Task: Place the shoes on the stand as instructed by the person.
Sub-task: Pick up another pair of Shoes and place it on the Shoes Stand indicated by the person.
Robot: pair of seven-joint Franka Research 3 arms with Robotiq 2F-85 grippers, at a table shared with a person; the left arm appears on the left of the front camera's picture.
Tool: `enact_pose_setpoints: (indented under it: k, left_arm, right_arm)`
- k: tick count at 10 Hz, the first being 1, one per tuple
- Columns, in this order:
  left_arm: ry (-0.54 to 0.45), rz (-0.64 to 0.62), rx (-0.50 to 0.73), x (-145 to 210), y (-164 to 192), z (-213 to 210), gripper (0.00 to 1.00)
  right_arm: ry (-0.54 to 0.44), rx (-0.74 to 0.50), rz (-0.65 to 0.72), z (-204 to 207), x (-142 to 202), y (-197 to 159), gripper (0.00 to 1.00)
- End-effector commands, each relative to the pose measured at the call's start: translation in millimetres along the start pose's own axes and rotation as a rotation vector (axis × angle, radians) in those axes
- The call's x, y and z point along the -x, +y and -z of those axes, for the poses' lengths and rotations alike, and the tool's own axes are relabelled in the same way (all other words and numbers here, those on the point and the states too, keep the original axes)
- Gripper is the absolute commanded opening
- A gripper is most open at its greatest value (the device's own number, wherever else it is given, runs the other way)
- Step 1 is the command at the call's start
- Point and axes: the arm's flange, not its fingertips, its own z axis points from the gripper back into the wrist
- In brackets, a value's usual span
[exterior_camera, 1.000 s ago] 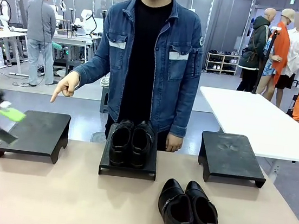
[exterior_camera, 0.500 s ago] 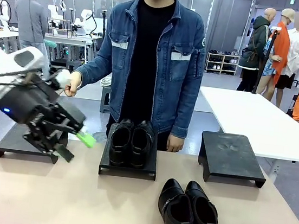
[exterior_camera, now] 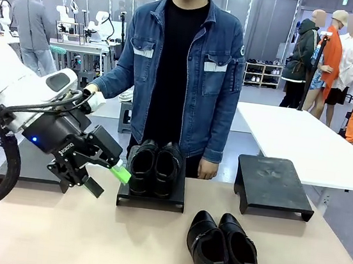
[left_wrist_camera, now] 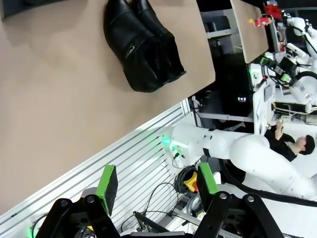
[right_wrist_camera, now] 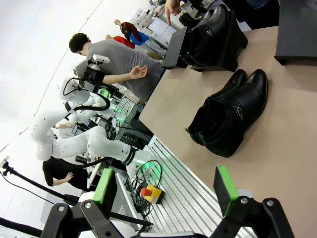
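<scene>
The left pincer (exterior_camera: 108, 182) and right pincer (right_wrist_camera: 163, 191) are spread wide, empty. The loose shoes (exterior_camera: 223, 252) sit on the desk (exterior_camera: 54, 233). They look stiff and slippery; pinching the ankle rim seems best.

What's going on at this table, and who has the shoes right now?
Nobody holds a shoe. The left pincer hangs open and empty over the table, in front of the gap between the left stand and the middle stand, which carries one pair of black shoes. The second pair lies on the table nearer the robot. The right stand has no shoes. The right pincer is open and empty too. The person stands behind the middle stand, one hand out toward the left stand.
</scene>
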Motion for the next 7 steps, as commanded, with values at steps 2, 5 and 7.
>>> enact_pose_setpoints:
  k: [2,5,7]
  left_arm:
    - [-0.006,-0.016,-0.002,1,0,-2,0.82]
    - [-0.006,-0.016,-0.002,1,0,-2,0.82]
    - [0.021,-0.022,-0.012,-11,-24,5,0.82]
  right_arm:
    - [-0.017,-0.010,-0.020,-2,-1,0,1.00]
    - [-0.017,-0.010,-0.020,-2,-1,0,1.00]
    - [-0.017,-0.010,-0.020,-2,-1,0,1.00]
